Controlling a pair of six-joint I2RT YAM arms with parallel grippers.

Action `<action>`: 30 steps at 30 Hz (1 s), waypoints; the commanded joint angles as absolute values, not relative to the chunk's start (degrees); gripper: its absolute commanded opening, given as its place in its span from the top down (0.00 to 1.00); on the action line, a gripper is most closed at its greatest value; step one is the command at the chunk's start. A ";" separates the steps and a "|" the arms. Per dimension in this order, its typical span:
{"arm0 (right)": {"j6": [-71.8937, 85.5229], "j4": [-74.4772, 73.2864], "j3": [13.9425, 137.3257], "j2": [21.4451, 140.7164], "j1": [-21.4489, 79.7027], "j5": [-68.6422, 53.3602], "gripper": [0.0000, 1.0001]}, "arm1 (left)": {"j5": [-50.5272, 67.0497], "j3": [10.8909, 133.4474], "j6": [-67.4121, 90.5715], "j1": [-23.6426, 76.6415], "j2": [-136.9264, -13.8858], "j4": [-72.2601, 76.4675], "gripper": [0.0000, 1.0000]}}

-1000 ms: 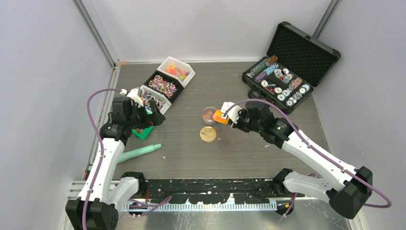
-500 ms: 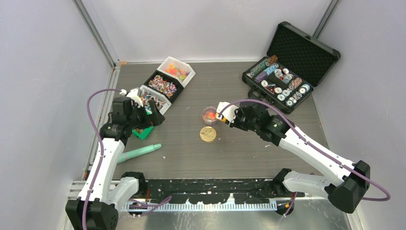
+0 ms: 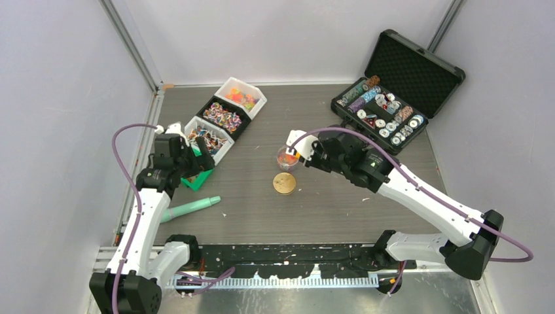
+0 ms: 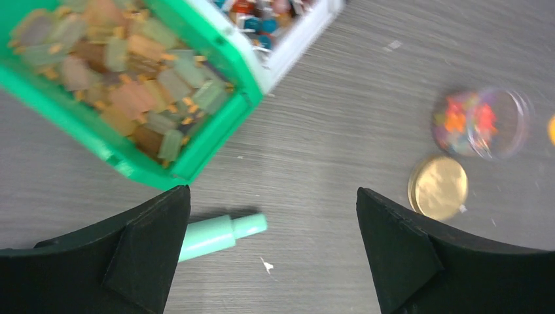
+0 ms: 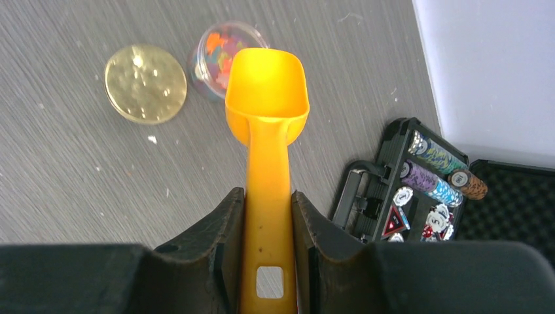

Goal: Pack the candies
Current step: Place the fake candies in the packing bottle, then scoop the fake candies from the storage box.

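The right gripper (image 5: 267, 203), clamped on the orange scoop (image 5: 267, 85), has swung over the clear jar (image 5: 198, 73). Its candies (image 5: 214, 44) look tipped in. The left gripper (image 4: 271, 196) stands open.

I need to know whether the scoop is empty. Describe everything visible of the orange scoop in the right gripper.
The orange scoop looks like smooth, glossy plastic: a rounded open bowl on a long flat handle with a square hole near its end. The bowl is empty. The right gripper is shut on the handle. The bowl's front overlaps the clear jar of candies; whether they touch cannot be told.
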State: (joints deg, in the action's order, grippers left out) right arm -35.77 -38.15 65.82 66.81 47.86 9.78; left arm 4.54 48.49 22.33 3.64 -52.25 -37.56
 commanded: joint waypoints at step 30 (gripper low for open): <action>-8.92 -21.64 102.22 103.25 63.43 7.70 1.00 | -25.00 57.62 56.71 -10.00 -64.70 -50.62 0.22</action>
